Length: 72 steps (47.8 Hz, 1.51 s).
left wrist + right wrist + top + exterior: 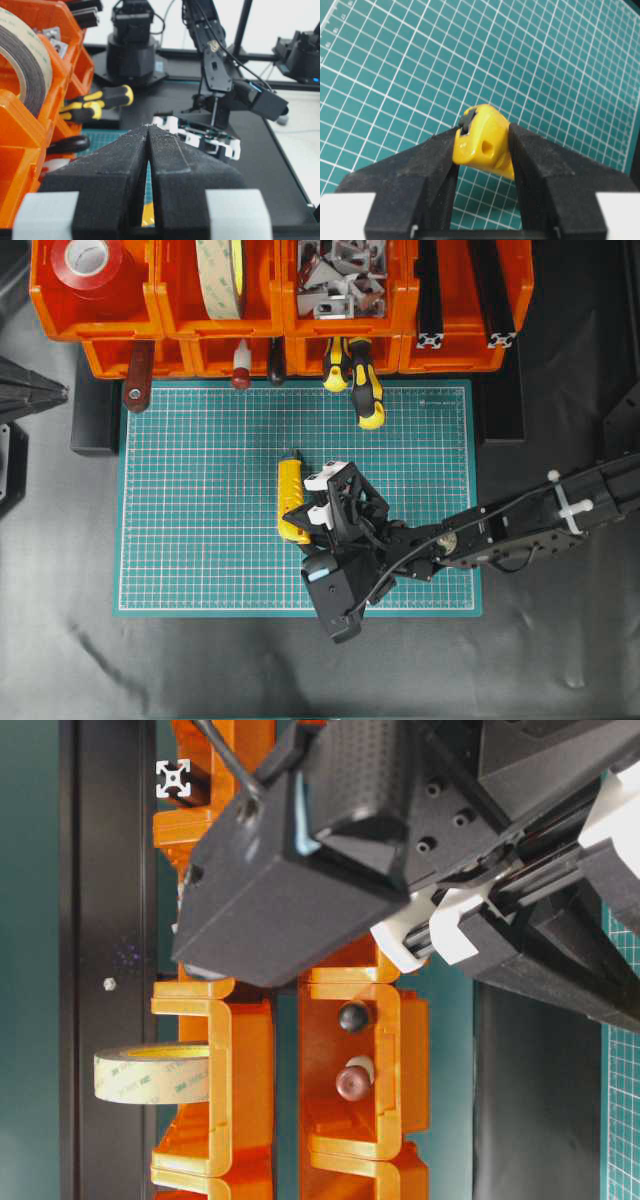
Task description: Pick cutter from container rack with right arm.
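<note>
The yellow cutter [290, 488] is over the middle of the green mat [200, 490], its dark tip pointing at the orange container rack [180, 335]. My right gripper [300, 518] is shut on its rear end. In the right wrist view both black fingers [440, 165] press the cutter's [482, 140] sides, with the mat below. My left gripper [149, 126] is shut and empty, tips touching, beside the rack [20, 125] and facing the right arm [215, 130].
Two yellow-and-black screwdrivers [360, 380] and a red handle [137, 380] stick out of the lower bins. The upper bins hold a red tape roll [88, 260], a pale tape roll [220, 275], metal brackets [340, 275] and black extrusions [470, 290].
</note>
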Motion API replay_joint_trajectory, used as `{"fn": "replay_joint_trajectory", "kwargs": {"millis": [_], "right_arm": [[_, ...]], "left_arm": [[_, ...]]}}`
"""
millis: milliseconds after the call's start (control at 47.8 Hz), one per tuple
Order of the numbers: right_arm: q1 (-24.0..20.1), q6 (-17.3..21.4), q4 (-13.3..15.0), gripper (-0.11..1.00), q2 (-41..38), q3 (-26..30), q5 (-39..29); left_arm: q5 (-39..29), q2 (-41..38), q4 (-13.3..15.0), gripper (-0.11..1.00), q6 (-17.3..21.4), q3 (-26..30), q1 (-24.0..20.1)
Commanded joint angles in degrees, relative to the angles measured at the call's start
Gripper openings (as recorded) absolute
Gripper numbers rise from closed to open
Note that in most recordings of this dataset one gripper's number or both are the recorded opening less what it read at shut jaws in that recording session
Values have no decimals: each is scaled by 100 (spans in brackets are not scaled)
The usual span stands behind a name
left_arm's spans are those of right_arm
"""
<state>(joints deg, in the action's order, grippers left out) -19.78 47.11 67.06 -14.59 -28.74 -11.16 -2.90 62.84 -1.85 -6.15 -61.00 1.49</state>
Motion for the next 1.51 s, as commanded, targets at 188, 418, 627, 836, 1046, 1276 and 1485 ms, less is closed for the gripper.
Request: {"fn": "replay_joint_trajectory", "kwargs": {"millis": [188, 418, 627, 836, 1046, 1276, 1485], "right_arm": [[-44, 545, -158, 28, -9, -211, 193], [-114, 949, -167, 73, 0, -220, 158], [-325, 1213, -167, 76, 167, -220, -149], [-510, 1477, -167, 76, 835, -334, -826], [-677, 1881, -167, 76, 1802, -668, -1345], [-844, 2619, -158, 76, 2900, -1213, -1371], [-984, 3146, -149, 76, 3727, -1635, -1371]], "left_arm": [[18, -44, -18, 1, -18, 62, -9], [18, -35, -18, 1, -26, 62, 9], [18, -18, -26, 1, -26, 62, 26], [18, -18, -18, 1, -26, 53, 26], [-70, -18, -18, 1, -26, 62, 26], [-105, 79, -18, 1, -26, 88, 79], [-387, 290, -18, 1, -26, 167, 123]]}}
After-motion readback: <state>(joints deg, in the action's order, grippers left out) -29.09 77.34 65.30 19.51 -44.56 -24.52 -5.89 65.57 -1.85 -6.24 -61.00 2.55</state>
